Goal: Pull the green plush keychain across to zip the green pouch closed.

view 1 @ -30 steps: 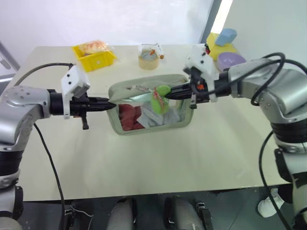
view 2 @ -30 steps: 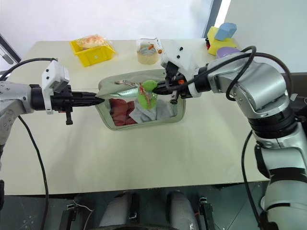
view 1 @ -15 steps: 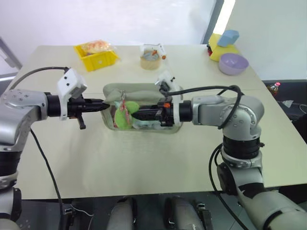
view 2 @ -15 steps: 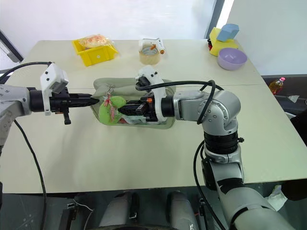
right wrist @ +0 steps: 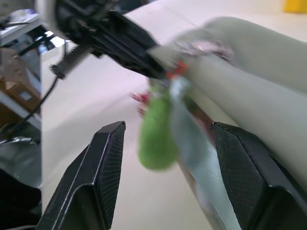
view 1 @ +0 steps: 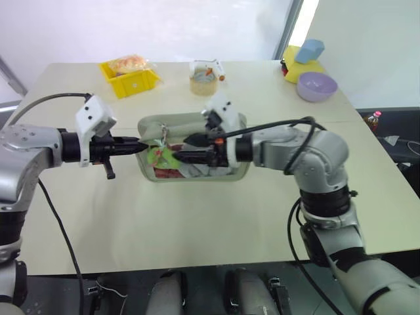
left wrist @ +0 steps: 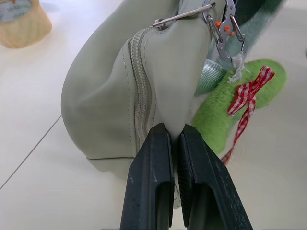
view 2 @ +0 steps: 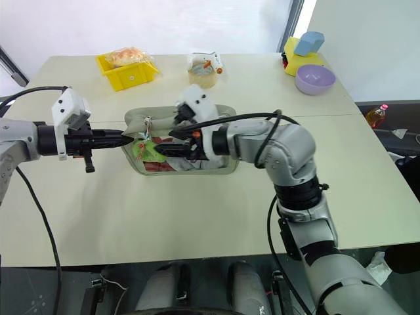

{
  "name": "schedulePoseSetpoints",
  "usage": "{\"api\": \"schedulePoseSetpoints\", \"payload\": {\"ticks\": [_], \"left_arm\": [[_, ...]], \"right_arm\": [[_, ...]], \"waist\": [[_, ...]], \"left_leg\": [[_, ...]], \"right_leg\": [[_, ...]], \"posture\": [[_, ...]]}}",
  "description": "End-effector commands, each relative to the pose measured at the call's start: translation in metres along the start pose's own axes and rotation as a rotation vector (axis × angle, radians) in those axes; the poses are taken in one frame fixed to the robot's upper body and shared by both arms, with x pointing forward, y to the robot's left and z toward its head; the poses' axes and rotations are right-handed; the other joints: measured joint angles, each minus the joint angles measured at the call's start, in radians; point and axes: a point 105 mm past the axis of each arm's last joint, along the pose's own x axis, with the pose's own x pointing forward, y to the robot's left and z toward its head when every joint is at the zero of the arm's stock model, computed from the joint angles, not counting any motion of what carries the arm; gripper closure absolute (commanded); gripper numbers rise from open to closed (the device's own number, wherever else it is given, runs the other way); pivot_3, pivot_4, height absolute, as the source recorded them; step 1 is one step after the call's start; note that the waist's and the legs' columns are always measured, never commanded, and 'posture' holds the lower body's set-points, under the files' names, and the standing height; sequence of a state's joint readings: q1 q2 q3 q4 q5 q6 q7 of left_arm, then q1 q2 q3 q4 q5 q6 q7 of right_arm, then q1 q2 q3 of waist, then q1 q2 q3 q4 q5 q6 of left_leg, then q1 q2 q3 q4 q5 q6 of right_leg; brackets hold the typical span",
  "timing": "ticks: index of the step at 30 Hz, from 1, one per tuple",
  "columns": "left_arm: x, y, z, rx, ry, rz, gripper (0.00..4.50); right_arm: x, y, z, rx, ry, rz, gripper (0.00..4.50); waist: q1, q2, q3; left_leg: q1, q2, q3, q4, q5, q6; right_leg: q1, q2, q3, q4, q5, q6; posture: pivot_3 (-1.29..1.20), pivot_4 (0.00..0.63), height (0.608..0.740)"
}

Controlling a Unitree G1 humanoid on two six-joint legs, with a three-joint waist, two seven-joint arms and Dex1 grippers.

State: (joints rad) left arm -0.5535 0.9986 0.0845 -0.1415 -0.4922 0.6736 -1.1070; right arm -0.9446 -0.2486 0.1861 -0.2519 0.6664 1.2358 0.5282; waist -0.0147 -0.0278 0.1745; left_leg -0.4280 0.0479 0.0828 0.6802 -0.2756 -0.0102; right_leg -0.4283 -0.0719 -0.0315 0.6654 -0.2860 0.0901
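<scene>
On the table, the left claw pinches the nine-o'clock end of the green pouch, while the right claw stands released around the dangling green plush keychain. Zipper appears not yet run across; gripping and pulling the keychain seems left.

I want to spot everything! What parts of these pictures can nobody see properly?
- Inside the green pouch: head views, the right gripper and arm cover its clear window.
- The green plush keychain: right wrist view, blurred, its mark unreadable.
- The pinched pouch end: left wrist view, hidden between the left gripper fingers.
- The yellow bin contents: head views, too small.
</scene>
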Motion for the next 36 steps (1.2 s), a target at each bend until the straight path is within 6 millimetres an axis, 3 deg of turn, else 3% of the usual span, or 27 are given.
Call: {"api": "schedulePoseSetpoints", "payload": {"ticks": [1,5,10,12,17,20,23,26,29,33,36], "left_arm": [[-0.005,0.0,0.014,0.045,-0.028,0.011,4.5],[-0.005,-0.001,0.013,0.043,-0.027,0.012,4.5],[-0.005,-0.001,0.013,0.04,-0.026,0.016,4.5],[-0.005,-0.001,0.012,0.038,-0.026,0.018,4.5],[-0.004,-0.002,0.011,0.035,-0.027,0.017,4.5],[-0.003,-0.002,0.011,0.035,-0.028,0.015,4.5],[-0.003,-0.002,0.01,0.039,-0.02,0.014,4.5],[-0.003,-0.001,0.003,0.052,0.005,0.014,4.5],[-0.002,0.002,0.0,0.059,0.011,0.021,4.5],[-0.002,0.005,-0.002,0.071,0.016,0.03,4.5],[-0.004,0.007,-0.004,0.072,0.022,0.038,4.5]], "right_arm": [[0.004,0.012,0.011,-0.09,-0.033,0.028,1.56],[0.01,0.019,0.003,-0.107,0.001,0.047,1.56],[0.015,0.01,-0.009,-0.127,0.06,-0.02,1.56],[0.015,0.007,-0.009,-0.126,0.055,-0.03,2.06],[0.01,0.001,0.006,-0.083,0.005,-0.051,4.44],[0.001,-0.001,0.013,-0.067,-0.006,-0.058,4.48],[-0.022,0.001,0.028,-0.061,-0.003,-0.031,4.48],[-0.056,-0.003,0.059,-0.029,-0.012,-0.036,4.48],[-0.074,-0.003,0.072,0.0,-0.005,-0.029,4.48],[-0.097,-0.012,0.062,-0.015,0.069,-0.087,4.48],[-0.126,-0.045,0.038,-0.107,0.185,-0.284,4.48]], "waist": [[0.002,0.0,0.0],[0.001,0.0,0.0],[0.001,0.0,0.0],[0.001,0.0,0.0],[0.001,0.0,0.0],[0.001,0.0,0.0],[0.003,0.0,0.0],[0.002,0.001,0.0],[0.002,0.0,0.0],[0.004,0.0,0.0],[0.005,0.0,0.0]], "left_leg": [[0.0,0.0,0.0,0.0,0.0,0.0],[0.0,0.0,0.0,0.0,0.0,0.0],[0.0,0.0,0.0,0.0,0.0,0.0],[0.0,0.0,0.0,0.0,0.0,0.0],[0.0,0.0,0.0,0.0,0.0,0.0],[0.0,0.0,0.0,0.0,0.0,0.0],[0.0,0.0,0.0,0.0,0.0,0.0],[0.0,0.0,0.0,0.0,0.0,0.0],[0.0,0.0,0.0,-0.001,0.0,0.001],[0.001,0.0,0.001,-0.001,-0.004,0.006],[0.0,-0.001,0.0,-0.001,-0.004,0.007]], "right_leg": [[0.0,0.0,0.0,0.0,0.0,0.0],[0.0,0.0,0.0,0.0,0.0,0.0],[0.0,0.0,0.0,0.0,0.0,0.0],[0.0,0.0,0.0,0.0,0.0,0.0],[0.0,0.0,0.0,0.0,0.0,0.0],[0.0,0.0,0.0,0.0,0.0,0.0],[0.0,0.0,0.0,0.0,0.0,0.0],[0.0,-0.001,0.0,0.0,0.0,0.0],[0.0,0.0,0.0,0.0,0.0,0.0],[0.0,-0.001,0.0,-0.001,0.0,0.0],[0.0,-0.002,0.0,-0.003,0.0,0.0]], "posture": [[0.0,0.15,0.739],[0.0,0.15,0.739],[0.0,0.15,0.739],[0.0,0.15,0.739],[0.0,0.15,0.739],[0.0,0.15,0.739],[0.0,0.15,0.739],[0.0,0.15,0.739],[0.0,0.15,0.739],[0.0,0.15,0.739],[0.0,0.15,0.739]]}}
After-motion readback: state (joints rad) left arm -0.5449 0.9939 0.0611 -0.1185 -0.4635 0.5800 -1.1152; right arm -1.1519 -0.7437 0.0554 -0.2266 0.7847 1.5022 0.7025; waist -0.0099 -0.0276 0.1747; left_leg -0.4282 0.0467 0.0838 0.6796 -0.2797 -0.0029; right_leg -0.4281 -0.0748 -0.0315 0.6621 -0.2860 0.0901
